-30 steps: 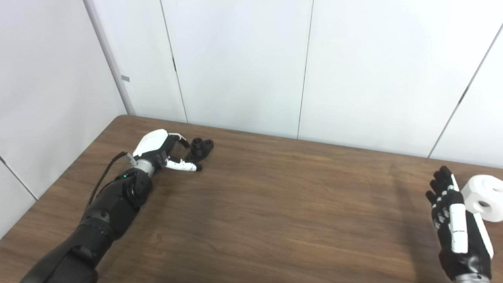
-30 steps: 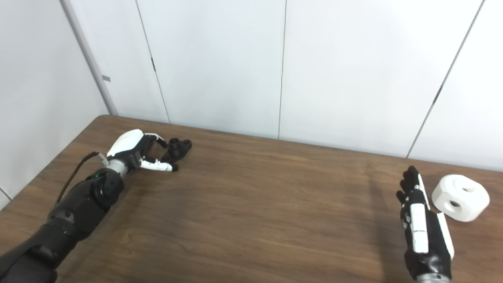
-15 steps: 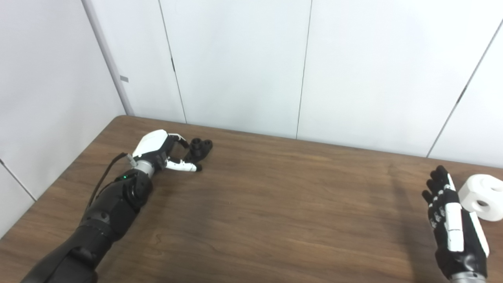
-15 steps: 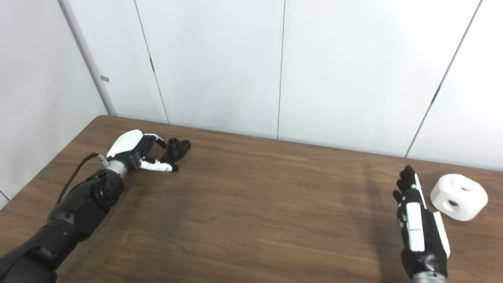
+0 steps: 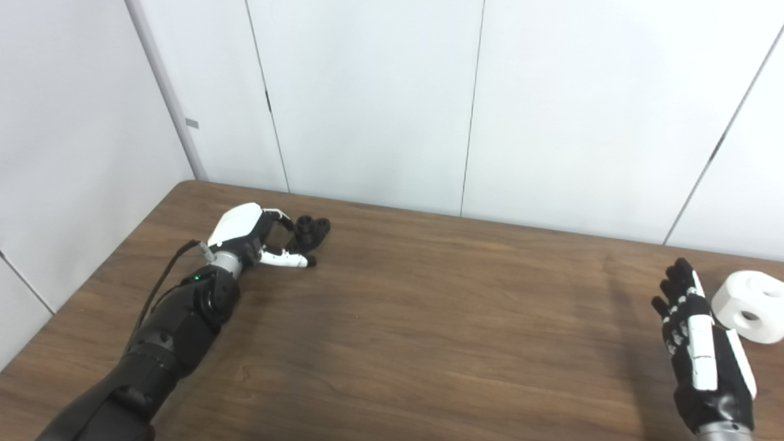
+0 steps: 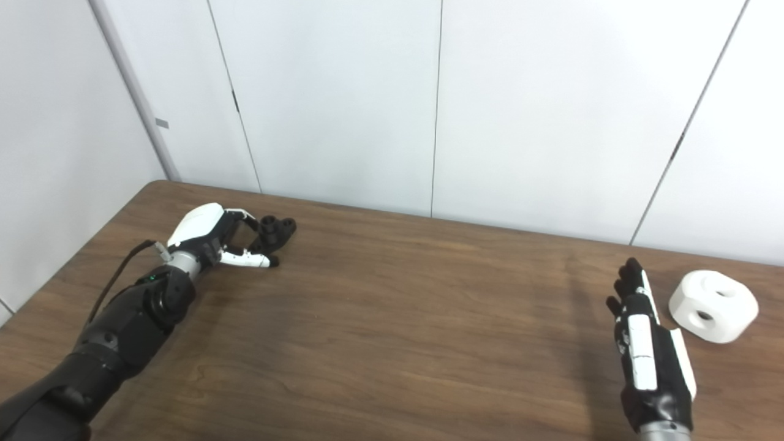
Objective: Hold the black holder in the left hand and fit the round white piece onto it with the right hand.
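Reaching stage: both parts lie on the table (image 5: pixel 429 318), neither lifted yet.

The left hand (image 5: pixel 248 236) has fingers curled loosely about the black holder (image 5: pixel 309 231) at its fingertips; whether it grips, I cannot tell. The right hand (image 6: pixel 649 355) is released, fingers straight, with the round white piece (image 6: pixel 713 305) just beside it on its outer side, apart. Next, I judge, each hand must close and lift.

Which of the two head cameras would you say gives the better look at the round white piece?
The right eye view: the round white piece sits whole on the table, both holes visible, beside the open right hand. The left eye view cuts it off at the picture's right edge.
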Controlling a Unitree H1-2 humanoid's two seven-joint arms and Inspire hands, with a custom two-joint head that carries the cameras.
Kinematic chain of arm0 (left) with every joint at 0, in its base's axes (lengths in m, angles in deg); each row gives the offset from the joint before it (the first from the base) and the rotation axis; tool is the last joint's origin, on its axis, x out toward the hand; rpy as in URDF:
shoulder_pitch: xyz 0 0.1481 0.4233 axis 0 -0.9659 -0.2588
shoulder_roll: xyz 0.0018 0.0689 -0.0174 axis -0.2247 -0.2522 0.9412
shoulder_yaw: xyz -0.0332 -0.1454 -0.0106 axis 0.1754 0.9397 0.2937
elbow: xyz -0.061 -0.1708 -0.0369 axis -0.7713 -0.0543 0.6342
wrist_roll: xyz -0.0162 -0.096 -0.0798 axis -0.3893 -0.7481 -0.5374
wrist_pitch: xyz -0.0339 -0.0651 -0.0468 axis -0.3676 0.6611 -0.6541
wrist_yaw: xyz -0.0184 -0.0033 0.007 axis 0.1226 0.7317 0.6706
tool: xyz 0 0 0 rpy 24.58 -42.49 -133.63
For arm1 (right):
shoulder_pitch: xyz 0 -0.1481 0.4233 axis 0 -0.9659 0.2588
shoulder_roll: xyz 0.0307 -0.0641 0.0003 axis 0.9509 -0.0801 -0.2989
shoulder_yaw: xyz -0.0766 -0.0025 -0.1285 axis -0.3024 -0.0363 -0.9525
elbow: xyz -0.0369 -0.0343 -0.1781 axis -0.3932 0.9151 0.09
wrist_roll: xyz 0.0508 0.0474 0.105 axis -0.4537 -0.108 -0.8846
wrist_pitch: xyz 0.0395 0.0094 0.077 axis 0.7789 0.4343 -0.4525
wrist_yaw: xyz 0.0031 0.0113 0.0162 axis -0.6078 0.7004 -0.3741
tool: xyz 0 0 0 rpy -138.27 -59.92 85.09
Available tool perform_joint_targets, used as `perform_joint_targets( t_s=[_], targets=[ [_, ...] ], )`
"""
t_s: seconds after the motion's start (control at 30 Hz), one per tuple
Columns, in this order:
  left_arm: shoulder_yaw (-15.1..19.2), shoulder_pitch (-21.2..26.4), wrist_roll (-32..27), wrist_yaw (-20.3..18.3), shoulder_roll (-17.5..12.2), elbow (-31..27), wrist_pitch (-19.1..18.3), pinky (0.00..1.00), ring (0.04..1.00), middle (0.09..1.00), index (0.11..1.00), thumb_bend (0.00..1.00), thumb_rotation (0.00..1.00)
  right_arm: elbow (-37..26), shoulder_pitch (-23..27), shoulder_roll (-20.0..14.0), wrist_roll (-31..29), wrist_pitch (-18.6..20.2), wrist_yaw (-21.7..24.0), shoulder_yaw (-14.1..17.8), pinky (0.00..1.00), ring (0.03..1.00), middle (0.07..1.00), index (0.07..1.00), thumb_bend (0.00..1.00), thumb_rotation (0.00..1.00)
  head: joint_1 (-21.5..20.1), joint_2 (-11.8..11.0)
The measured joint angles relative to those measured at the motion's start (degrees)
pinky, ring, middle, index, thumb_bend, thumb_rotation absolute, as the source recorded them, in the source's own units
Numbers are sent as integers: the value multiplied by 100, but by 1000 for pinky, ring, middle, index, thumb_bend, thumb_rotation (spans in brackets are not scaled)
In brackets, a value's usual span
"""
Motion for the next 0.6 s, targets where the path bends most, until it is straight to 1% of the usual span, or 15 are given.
perform_joint_targets(
  t_s=[0.1, 0.27, 0.4, 0.5, 0.6],
  targets=[
    [-15, 12, 2, 9, 3, 9, 10, 945, 900, 834, 676, 984, 269, -2, -1, 1, 50, 0, -12, -7, 976, 1000, 1000, 1000, 513, 981, -9, 9],
    [-30, 57, 2, 12, 28, 58, 12, 961, 907, 841, 687, 981, 277, -6, -3, 31, 62, -1, -33, -8, 984, 1000, 1000, 1000, 516, 981, -44, 9],
    [-43, 97, 2, 31, 42, 150, 52, 953, 900, 833, 676, 982, 270, -16, -5, 50, 85, 0, -59, -8, 985, 1000, 1000, 1000, 523, 984, -44, -9],
    [-73, 134, 18, 115, 57, 223, 79, 927, 883, 813, 654, 978, 249, -20, -12, 70, 88, -1, -76, -5, 987, 1000, 1000, 1000, 511, 976, -62, -17],
    [-126, 161, 39, 300, 76, 347, 183, 909, 858, 779, 616, 967, 202, -26, -16, 87, 82, -1, -82, -4, 987, 1000, 1000, 1000, 514, 971, -70, -44]
  ],
)
